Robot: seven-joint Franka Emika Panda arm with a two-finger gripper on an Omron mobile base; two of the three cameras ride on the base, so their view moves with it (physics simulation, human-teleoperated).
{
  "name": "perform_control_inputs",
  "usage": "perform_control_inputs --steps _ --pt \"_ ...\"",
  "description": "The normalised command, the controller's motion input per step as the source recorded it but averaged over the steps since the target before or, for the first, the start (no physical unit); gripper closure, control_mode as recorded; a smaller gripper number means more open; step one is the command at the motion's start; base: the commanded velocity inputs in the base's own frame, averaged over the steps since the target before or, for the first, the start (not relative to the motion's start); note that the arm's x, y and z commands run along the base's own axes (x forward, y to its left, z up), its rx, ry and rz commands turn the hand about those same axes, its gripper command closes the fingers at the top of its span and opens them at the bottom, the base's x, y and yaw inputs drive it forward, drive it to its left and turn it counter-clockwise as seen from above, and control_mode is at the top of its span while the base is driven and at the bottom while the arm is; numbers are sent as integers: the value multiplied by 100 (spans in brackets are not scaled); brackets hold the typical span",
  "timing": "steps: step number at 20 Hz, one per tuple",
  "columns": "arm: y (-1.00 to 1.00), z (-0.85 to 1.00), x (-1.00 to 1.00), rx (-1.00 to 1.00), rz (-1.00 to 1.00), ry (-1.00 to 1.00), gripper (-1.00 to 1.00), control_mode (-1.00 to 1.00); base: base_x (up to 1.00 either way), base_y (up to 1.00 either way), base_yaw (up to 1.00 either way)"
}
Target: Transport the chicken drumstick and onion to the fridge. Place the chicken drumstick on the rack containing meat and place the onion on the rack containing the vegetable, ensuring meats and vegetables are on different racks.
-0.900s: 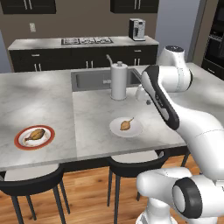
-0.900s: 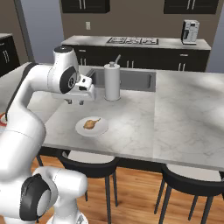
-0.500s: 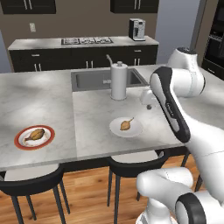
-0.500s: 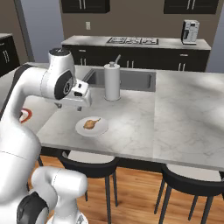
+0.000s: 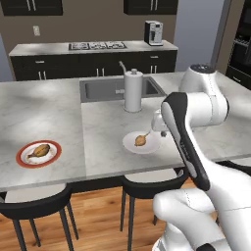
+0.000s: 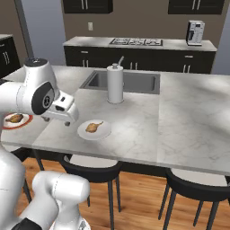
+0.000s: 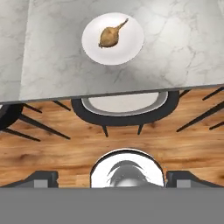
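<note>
- Compared with the earlier frames, the arm has swung back toward the near edge of the tabletop (image 5: pixel 98 122); the gripper (image 6: pixel 67 117) now hangs just off that edge, beside the white plate (image 6: pixel 94 130), where before it was further in over the surface.
- Onion (image 7: pixel 110 36): lies on the white plate close to the near edge, in front of the tall white canister (image 5: pixel 133 90) by the sink (image 6: pixel 123 81). Its stalk points away from the bulb.
- Chicken drumstick (image 5: pixel 39 151): rests on a red-rimmed plate (image 5: pixel 24 157) toward the left end of the near edge, well apart from the onion.
- Fingers: they are wide apart; nothing is seen between them.
- Fridge: not assessed.
- Recommendation, as a judgement: the step in hand appears to be reaching for the onion. Bring the hand over the plate, centre on the bulb rather than the stalk, descend straight, and close across its widest part so it does not roll off.
</note>
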Motion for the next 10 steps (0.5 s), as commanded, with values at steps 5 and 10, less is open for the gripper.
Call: perform_control_inputs --steps 5,10 --pt "15 -7 8 -3 -39 24 -100 -100 0 0 0" --pt "-4 -6 17 1 -25 12 -100 -100 0 0 0"
